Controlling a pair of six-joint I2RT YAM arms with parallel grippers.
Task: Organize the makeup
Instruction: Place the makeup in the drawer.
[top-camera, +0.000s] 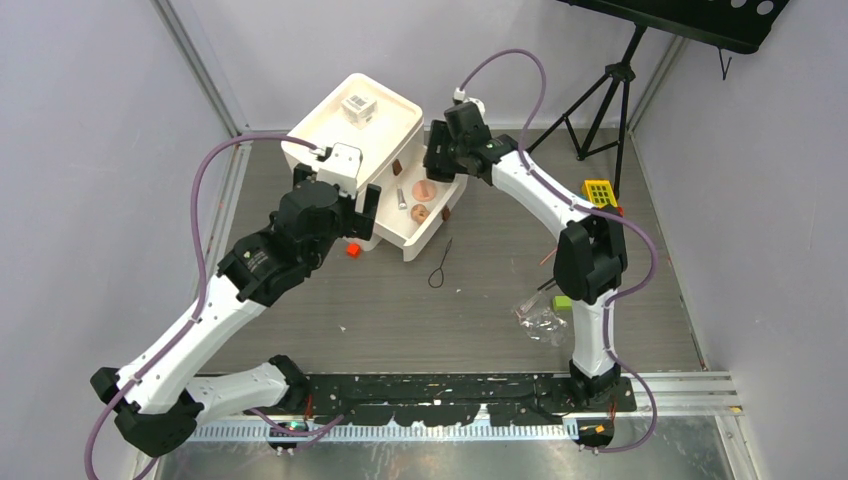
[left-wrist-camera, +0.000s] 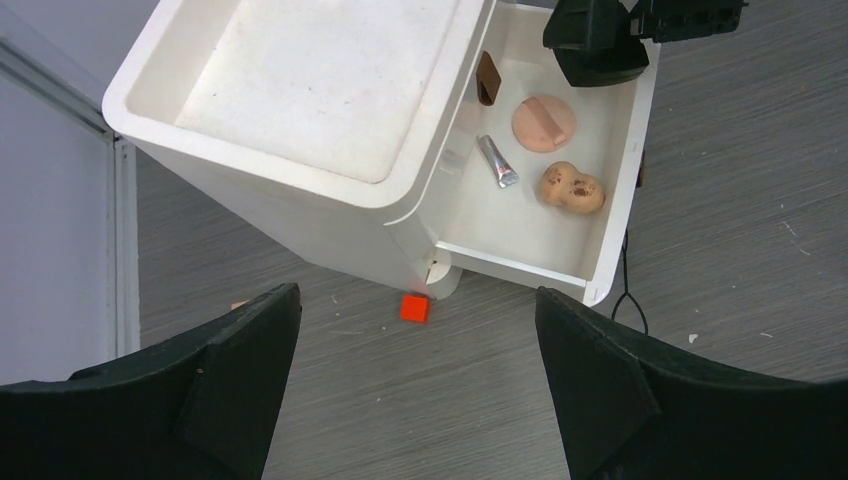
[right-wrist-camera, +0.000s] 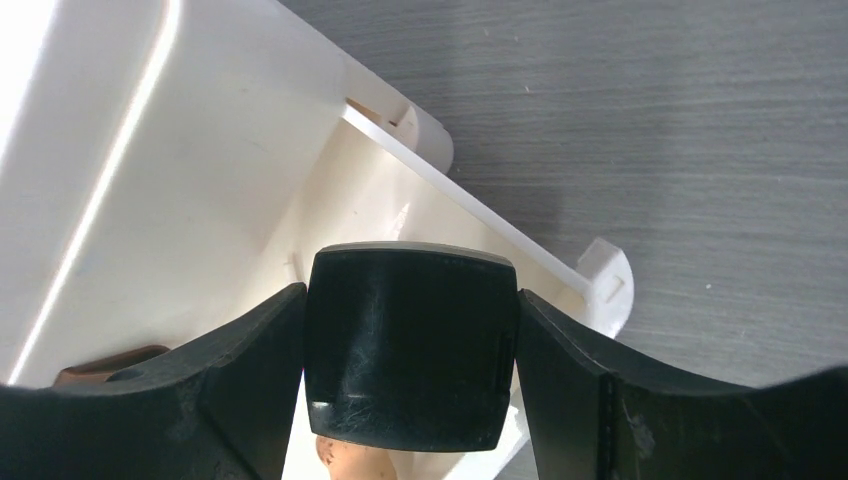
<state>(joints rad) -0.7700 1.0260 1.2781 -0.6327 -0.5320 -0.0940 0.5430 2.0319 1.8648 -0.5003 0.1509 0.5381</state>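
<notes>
My right gripper (top-camera: 440, 165) is shut on a black compact (right-wrist-camera: 410, 345) and holds it over the far end of the open white drawer (top-camera: 428, 238). In the drawer lie a pink round puff (left-wrist-camera: 543, 123), a peach sponge (left-wrist-camera: 572, 187), a small silver tube (left-wrist-camera: 497, 162) and a brown item (left-wrist-camera: 488, 78). A clear barcoded box (top-camera: 359, 105) sits on the top tray of the white organizer (top-camera: 325, 135). My left gripper (left-wrist-camera: 418, 380) is open and empty above the table, just in front of the organizer's near corner.
A small red cube (left-wrist-camera: 415, 308) lies against the organizer's corner. A black cord loop (top-camera: 440, 270) lies in front of the drawer. A crumpled clear bag (top-camera: 540, 318) and a green block (top-camera: 563, 302) lie by the right arm. A yellow block (top-camera: 599, 190) and a tripod (top-camera: 600, 100) stand at the back right.
</notes>
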